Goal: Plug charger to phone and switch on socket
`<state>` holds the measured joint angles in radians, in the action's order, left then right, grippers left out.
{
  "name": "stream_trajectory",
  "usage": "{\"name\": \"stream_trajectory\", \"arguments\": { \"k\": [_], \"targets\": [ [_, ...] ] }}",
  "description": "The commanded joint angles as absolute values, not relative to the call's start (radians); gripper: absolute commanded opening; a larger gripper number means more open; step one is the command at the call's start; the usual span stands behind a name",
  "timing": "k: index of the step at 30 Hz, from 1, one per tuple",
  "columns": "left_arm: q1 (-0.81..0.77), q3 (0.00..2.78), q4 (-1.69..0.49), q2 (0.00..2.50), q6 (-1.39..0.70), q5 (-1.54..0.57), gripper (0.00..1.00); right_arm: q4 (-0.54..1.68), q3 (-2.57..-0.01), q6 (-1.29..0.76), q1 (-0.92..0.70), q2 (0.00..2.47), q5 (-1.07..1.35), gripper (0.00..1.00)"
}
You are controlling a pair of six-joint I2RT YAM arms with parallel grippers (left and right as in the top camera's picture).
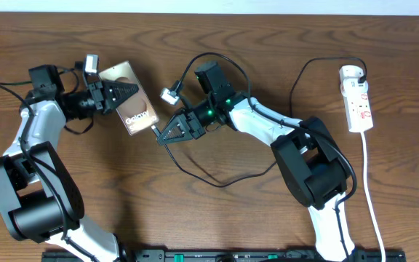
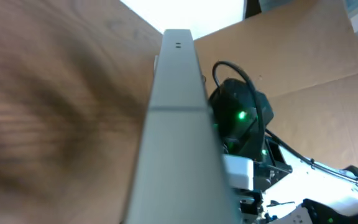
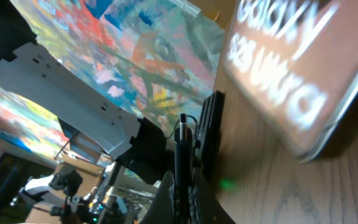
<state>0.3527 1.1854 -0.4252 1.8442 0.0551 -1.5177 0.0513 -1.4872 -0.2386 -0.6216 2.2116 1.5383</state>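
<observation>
- Firstly, nearest the robot's base, a loose loop of the charger (image 1: 217,183) is seen lying on the wooden worktop (image 1: 195,225), and its thin black cable is led up toward the right arm.
- Further in, the right claw (image 1: 160,132) is clamped narrow on the charger's end. In the right wrist view the plug tip (image 3: 181,124) is seen standing between the dark fingers (image 3: 209,134).
- The plug tip is pointed at the lower end of the phone (image 1: 133,109) and is placed just beside it. A gap is shown between them in the right wrist view, so the plug is not seated.
- The phone is gripped by the left claw (image 1: 131,91), which is closed on its upper part. Its brownish screen and white lettering are turned upward, and it is set diagonally to the worktop's edges. In the left wrist view only its grey side edge (image 2: 179,124) is seen.
- Farthest off, toward the right edge, the socket (image 1: 357,98) is laid flat, well apart from both claws. Its white cord (image 1: 370,196) is run down toward the near side.
</observation>
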Motion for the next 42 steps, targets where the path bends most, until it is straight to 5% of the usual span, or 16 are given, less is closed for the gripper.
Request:
{"name": "stream_trajectory", "arguments": {
  "k": [1,11,42],
  "targets": [
    [0.357,1.195,-0.283,1.838,-0.144,-1.571,0.07,0.059,-1.492,-0.275,-0.630,2.206,1.563,0.01],
    [0.355,1.195,0.080,1.838,-0.531,-1.571,0.07,0.050,-1.492,-0.273,-0.630,2.206,1.563,0.01],
    [0.278,1.195,0.108,1.837,-0.538,-1.570,0.07,-0.134,-1.492,-0.438,-0.556,2.206,1.561,0.01]
  ]
}}
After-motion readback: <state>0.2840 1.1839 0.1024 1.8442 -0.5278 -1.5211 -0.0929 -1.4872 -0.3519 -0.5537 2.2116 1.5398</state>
